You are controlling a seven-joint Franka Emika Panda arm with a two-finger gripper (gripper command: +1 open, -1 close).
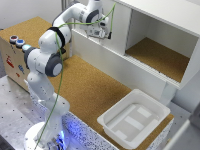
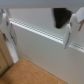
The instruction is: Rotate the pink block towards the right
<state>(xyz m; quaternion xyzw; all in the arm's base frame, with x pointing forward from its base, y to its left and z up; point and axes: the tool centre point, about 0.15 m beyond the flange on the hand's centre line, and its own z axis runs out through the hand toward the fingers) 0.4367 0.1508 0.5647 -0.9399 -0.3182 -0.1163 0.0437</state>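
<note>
No pink block shows in either view. My gripper point(image 1: 101, 33) hangs high at the back of the cork table point(image 1: 95, 85), close to the white cabinet's left wall point(image 1: 95, 47). In the wrist view my gripper point(image 2: 37, 30) is open and empty, with one finger point(image 2: 5, 25) at one edge and the other finger point(image 2: 69, 34) far across. Between them I see the white cabinet wall point(image 2: 45, 50) with a ridge, and a strip of cork point(image 2: 25, 72) below.
A large white cabinet point(image 1: 150, 30) with an open compartment floored in cork point(image 1: 160, 55) stands on the exterior view's right. A white plastic tray point(image 1: 134, 119) sits at the table's front. A wooden box with buttons point(image 1: 15, 52) stands on the left.
</note>
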